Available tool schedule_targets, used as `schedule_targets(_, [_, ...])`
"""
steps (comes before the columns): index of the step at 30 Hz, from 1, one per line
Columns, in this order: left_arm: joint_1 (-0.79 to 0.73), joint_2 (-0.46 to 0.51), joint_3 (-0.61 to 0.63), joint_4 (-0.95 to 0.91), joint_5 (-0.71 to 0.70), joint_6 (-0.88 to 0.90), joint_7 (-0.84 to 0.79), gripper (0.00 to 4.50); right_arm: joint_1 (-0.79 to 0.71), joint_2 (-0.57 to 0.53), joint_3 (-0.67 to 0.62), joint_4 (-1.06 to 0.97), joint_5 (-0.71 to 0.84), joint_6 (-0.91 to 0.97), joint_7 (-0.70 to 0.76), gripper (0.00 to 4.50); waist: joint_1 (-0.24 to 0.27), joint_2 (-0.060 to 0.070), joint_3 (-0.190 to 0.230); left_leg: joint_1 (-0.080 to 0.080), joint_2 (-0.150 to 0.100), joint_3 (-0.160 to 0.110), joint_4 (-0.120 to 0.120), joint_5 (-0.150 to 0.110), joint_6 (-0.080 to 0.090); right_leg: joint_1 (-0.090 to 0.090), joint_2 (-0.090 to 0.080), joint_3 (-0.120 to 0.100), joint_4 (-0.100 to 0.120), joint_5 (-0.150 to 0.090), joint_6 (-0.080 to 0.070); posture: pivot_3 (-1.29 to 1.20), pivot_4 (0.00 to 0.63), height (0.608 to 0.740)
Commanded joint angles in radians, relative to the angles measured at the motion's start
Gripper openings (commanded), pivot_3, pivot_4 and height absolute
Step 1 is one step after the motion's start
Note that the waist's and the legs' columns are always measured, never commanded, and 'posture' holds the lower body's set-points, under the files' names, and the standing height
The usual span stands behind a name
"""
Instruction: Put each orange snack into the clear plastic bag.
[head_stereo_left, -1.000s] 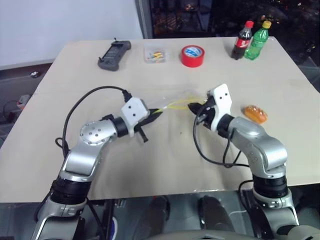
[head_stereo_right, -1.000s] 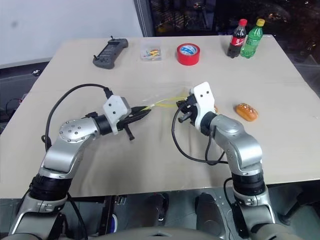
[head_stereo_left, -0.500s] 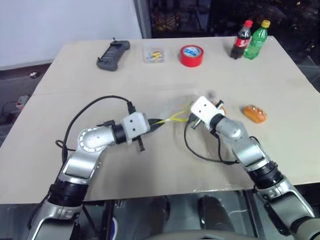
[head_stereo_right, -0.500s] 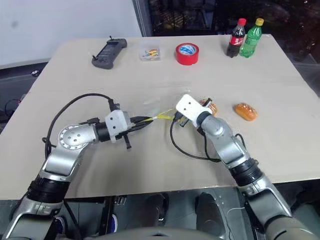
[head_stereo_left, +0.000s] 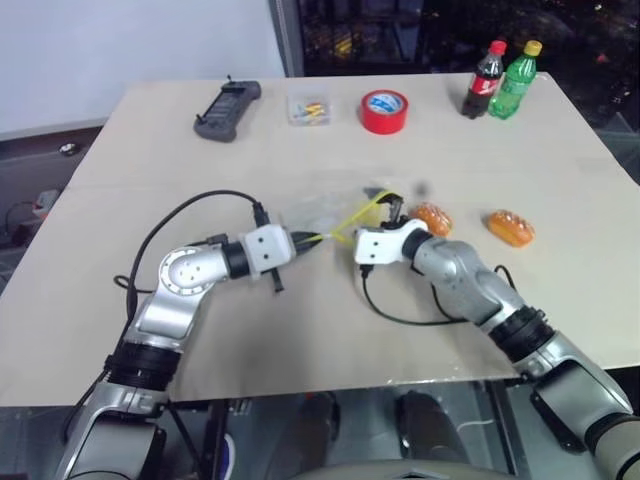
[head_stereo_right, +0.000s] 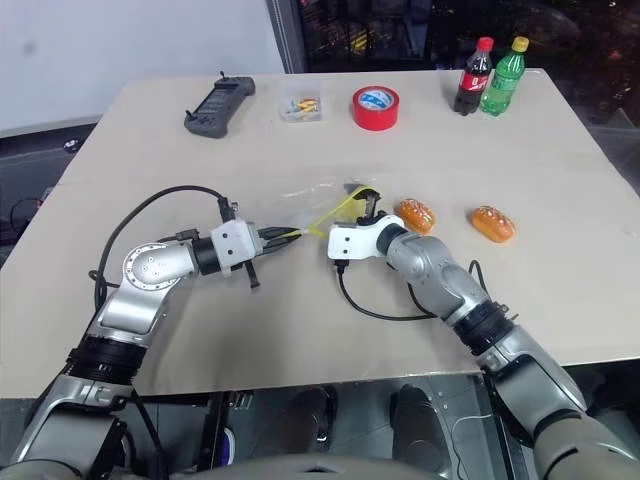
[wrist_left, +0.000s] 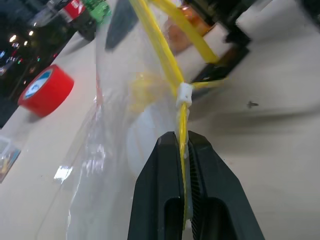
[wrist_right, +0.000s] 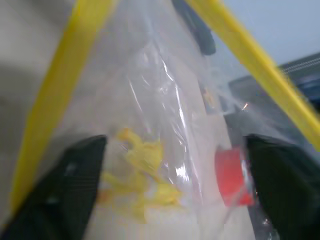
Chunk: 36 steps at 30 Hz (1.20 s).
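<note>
The left gripper (wrist_left: 183, 150) pinches the yellow seal strip of the clear plastic bag (head_stereo_left: 325, 215) at mid-table. The right gripper (wrist_right: 175, 165), fingers spread wide, reaches into its mouth. Two glossy orange snacks (head_stereo_left: 432, 218) (head_stereo_left: 510, 226) lie on the table (head_stereo_left: 560, 170) just beyond.

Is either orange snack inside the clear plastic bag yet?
No, both orange snacks lie on the table, outside the clear plastic bag.

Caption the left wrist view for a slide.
Left gripper pinches the clear plastic bag by its yellow seal strip.
</note>
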Motion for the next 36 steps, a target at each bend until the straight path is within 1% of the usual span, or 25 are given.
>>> schedule_targets(1, [0.008,0.002,0.061,-0.064,-0.034,0.1,0.045,0.0,0.07,-0.009,-0.147,-0.191,0.16,0.091,0.127,4.47,0.0,0.0,0.0,0.0,0.0,0.0,0.0,0.0,0.0,0.0,0.0,0.0,0.0,0.0,0.0,0.0,0.15,0.74])
schedule_targets(4, [-0.008,-0.009,0.078,-0.08,-0.051,0.181,0.07,0.0,0.154,-0.029,-0.271,-0.388,0.347,0.262,0.277,4.47,0.003,0.0,0.0,0.0,0.0,0.0,0.0,-0.002,0.003,0.001,0.0,0.0,0.0,0.0,0.0,0.0,0.15,0.74])
schedule_targets(7, [-0.025,-0.015,0.085,-0.096,-0.069,0.22,0.067,0.0,0.196,-0.034,-0.379,-0.505,0.449,0.433,0.317,4.47,0.004,0.0,0.0,0.0,0.0,-0.002,0.001,-0.002,0.004,0.002,0.0,-0.001,0.0,0.0,0.0,0.0,0.15,0.74])
schedule_targets(9, [-0.04,-0.024,0.083,-0.103,-0.08,0.24,0.063,0.0,0.208,-0.048,-0.435,-0.516,0.476,0.514,0.316,4.47,0.004,0.0,0.0,0.001,0.0,-0.002,0.001,-0.002,0.004,0.003,0.0,-0.001,0.0,0.0,0.0,0.0,0.15,0.74])
schedule_targets(11, [-0.056,-0.037,0.074,-0.107,-0.084,0.262,0.063,0.0,0.212,-0.072,-0.455,-0.473,0.466,0.555,0.306,4.47,0.004,0.0,0.0,0.001,0.0,-0.003,0.002,-0.002,0.004,0.003,0.0,-0.002,0.0,0.0,0.0,0.0,0.15,0.74])
schedule_targets(14, [-0.079,-0.082,0.043,-0.126,-0.064,0.298,0.095,0.0,0.197,-0.046,-0.486,-0.337,0.516,0.594,0.298,4.47,0.004,0.0,0.0,0.001,0.0,-0.002,0.002,-0.002,0.004,0.004,0.0,-0.002,0.0,0.0,0.0,0.0,0.15,0.74])
schedule_targets(16, [-0.084,-0.101,0.034,-0.132,-0.051,0.312,0.11,0.0,0.185,-0.035,-0.485,-0.285,0.54,0.592,0.312,4.47,0.002,0.0,0.0,0.001,0.0,-0.002,0.002,-0.002,0.004,0.004,-0.001,-0.002,0.0,0.0,0.0,0.0,0.15,0.74])
schedule_targets(20, [-0.096,-0.161,-0.001,-0.155,-0.01,0.35,0.178,0.0,0.129,-0.028,-0.47,-0.122,0.515,0.538,0.276,4.47,0.0,0.0,0.0,0.001,0.0,-0.001,0.002,-0.002,0.004,0.003,-0.001,-0.001,0.001,0.0,0.0,0.0,0.15,0.74])
schedule_targets(23, [-0.096,-0.177,-0.012,-0.165,0.011,0.357,0.202,0.0,0.104,-0.025,-0.479,-0.058,0.527,0.525,0.272,4.47,0.001,0.0,0.0,0.001,0.0,-0.001,0.002,-0.002,0.003,0.003,-0.001,-0.001,0.001,0.0,0.0,0.0,0.15,0.74])
schedule_targets(24, [-0.095,-0.18,-0.013,-0.169,0.013,0.36,0.205,0.0,0.099,-0.022,-0.489,-0.046,0.543,0.528,0.276,4.23,0.001,0.0,0.0,0.001,0.0,-0.001,0.002,-0.002,0.003,0.003,-0.001,-0.001,0.001,0.0,0.0,0.0,0.15,0.74])
schedule_targets(26, [-0.093,-0.181,-0.013,-0.171,0.018,0.357,0.207,0.0,0.097,-0.022,-0.499,-0.038,0.564,0.53,0.287,3.61,0.001,0.0,0.0,0.001,0.0,-0.001,0.002,-0.001,0.002,0.003,-0.001,-0.001,0.0,0.0,0.0,0.0,0.15,0.74])
schedule_targets(27, [-0.093,-0.181,-0.013,-0.169,0.019,0.355,0.208,0.0,0.098,-0.023,-0.499,-0.038,0.57,0.529,0.291,3.16,0.001,0.0,0.0,0.001,0.0,-0.001,0.002,-0.001,0.002,0.003,-0.001,-0.001,0.0,0.0,0.0,0.0,0.15,0.74])
schedule_targets(28, [-0.094,-0.182,-0.013,-0.166,0.021,0.353,0.21,0.0,0.102,-0.025,-0.501,-0.048,0.581,0.536,0.299,2.61,0.001,0.0,0.0,0.0,0.0,-0.001,0.002,-0.001,0.002,0.003,-0.001,-0.001,0.0,0.0,0.0,0.0,0.15,0.74])
schedule_targets(29, [-0.095,-0.184,-0.015,-0.16,0.023,0.345,0.21,0.0,0.11,-0.031,-0.503,-0.069,0.594,0.547,0.307,2.25,0.002,0.0,0.0,0.0,0.0,-0.001,0.002,-0.001,0.002,0.003,-0.001,-0.001,0.0,0.0,0.0,0.0,0.15,0.74])
schedule_targets(31, [-0.099,-0.19,-0.018,-0.151,0.027,0.337,0.211,0.0,0.133,-0.045,-0.516,-0.13,0.628,0.579,0.333,1.28,0.003,0.0,0.0,0.0,0.0,-0.001,0.002,-0.001,0.002,0.003,-0.001,-0.001,0.0,0.0,0.0,0.0,0.15,0.74])
schedule_targets(33, [-0.104,-0.197,-0.021,-0.143,0.029,0.329,0.21,0.0,0.168,-0.073,-0.537,-0.226,0.674,0.631,0.37,0.52,0.005,0.0,0.0,0.0,0.0,-0.001,0.002,-0.001,0.002,0.003,-0.001,-0.001,0.0,0.0,0.0,0.0,0.15,0.74])
schedule_targets(34, [-0.107,-0.2,-0.022,-0.141,0.028,0.326,0.207,0.0,0.187,-0.091,-0.548,-0.279,0.698,0.655,0.389,0.22,0.007,0.0,0.0,0.0,0.0,-0.002,0.002,-0.001,0.002,0.003,-0.001,-0.002,0.0,0.0,0.0,0.0,0.15,0.74])
schedule_targets(35, [-0.108,-0.202,-0.022,-0.139,0.027,0.324,0.205,0.0,0.204,-0.106,-0.562,-0.338,0.731,0.689,0.407,0.08,0.008,0.0,0.0,0.0,0.0,-0.002,0.002,-0.001,0.002,0.003,-0.001,-0.002,0.0,0.0,0.0,0.0,0.15,0.74])
schedule_targets(36, [-0.108,-0.201,-0.022,-0.138,0.027,0.32,0.202,0.0,0.217,-0.119,-0.574,-0.39,0.763,0.725,0.418,0.04,0.008,0.0,0.0,-0.001,-0.001,-0.002,0.002,-0.001,0.003,0.003,-0.002,-0.002,0.0,0.0,0.0,0.0,0.15,0.74])
